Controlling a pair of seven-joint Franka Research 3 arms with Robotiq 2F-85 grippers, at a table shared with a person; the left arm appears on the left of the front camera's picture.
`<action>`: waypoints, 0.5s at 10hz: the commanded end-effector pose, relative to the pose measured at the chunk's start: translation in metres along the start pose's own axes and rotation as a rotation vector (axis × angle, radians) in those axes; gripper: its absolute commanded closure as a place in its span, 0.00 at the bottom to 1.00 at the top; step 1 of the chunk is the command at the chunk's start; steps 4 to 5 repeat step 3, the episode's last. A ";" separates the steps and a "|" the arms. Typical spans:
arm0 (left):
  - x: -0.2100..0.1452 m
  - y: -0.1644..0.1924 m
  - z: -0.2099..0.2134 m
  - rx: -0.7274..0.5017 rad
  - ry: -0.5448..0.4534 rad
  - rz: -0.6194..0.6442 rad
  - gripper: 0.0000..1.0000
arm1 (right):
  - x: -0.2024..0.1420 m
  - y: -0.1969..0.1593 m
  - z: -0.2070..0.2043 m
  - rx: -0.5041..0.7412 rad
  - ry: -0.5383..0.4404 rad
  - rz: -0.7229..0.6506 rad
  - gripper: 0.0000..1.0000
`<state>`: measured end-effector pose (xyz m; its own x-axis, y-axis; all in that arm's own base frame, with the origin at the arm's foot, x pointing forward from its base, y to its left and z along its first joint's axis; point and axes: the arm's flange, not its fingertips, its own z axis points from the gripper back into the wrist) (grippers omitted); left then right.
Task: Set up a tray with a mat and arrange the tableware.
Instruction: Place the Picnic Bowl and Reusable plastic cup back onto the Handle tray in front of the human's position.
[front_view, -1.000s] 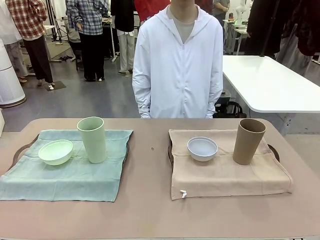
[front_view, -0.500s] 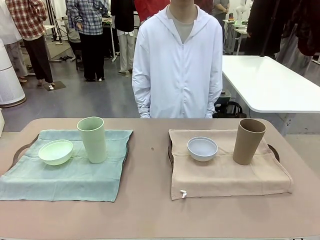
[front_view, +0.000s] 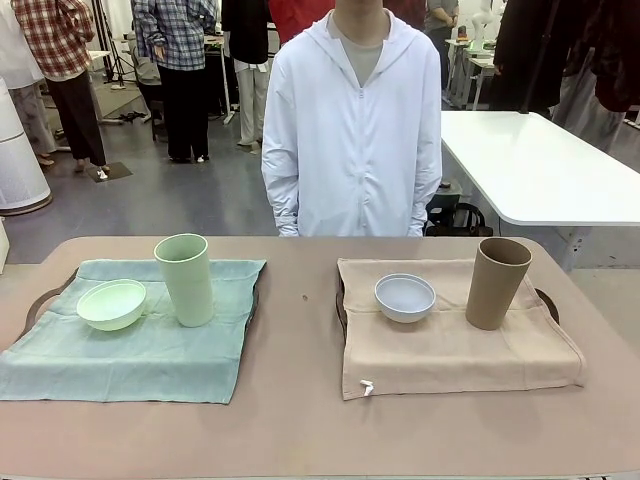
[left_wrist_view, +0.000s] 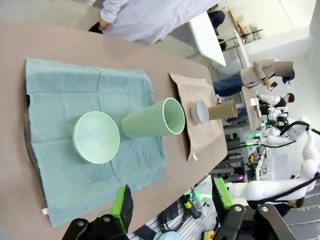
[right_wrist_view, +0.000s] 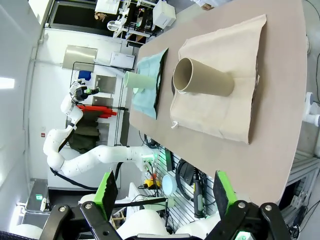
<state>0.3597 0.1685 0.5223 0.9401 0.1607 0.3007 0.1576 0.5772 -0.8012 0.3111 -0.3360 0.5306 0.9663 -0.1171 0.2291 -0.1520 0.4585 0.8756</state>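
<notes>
On the brown surface (front_view: 300, 420) two dark trays sit side by side, each covered by a cloth mat. The pale green cloth mat (front_view: 130, 350) lies on the robot's left; the dark tray (front_view: 40, 300) beneath it shows only at its edges. On this mat a tall pale green handleless cup (front_view: 185, 280) stands upright, with a small round pale green bowl (front_view: 111, 304) just beside it, toward the left edge.

The tan cloth mat (front_view: 455, 350) lies on the right, over a second dark tray (front_view: 341, 300) that peeks out at its sides. A small round white bowl (front_view: 405, 297) rests near the mat's far edge, and a tall tan-brown handleless cup (front_view: 497, 283) stands upright near it — the two are apart.

A person in a white zipped jacket (front_view: 355, 130) stands at the far side, arms hanging down.

The left tool (left_wrist_view: 172, 200) hovers off the near edge of the surface, its green-padded fingers spread wide and grasping nothing. The right tool (right_wrist_view: 162, 192) hangs likewise released — its fingers well apart, nothing between them, looking across at the tan-brown cup and its mat.
</notes>
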 end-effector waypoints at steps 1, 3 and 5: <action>0.000 -0.001 0.001 0.004 -0.018 -0.004 0.16 | 0.000 0.001 0.001 -0.006 -0.006 0.003 0.00; 0.000 -0.001 0.001 0.004 -0.018 -0.004 0.16 | 0.000 0.001 0.001 -0.006 -0.006 0.003 0.00; 0.000 -0.001 0.001 0.004 -0.018 -0.004 0.16 | 0.000 0.001 0.001 -0.006 -0.006 0.003 0.00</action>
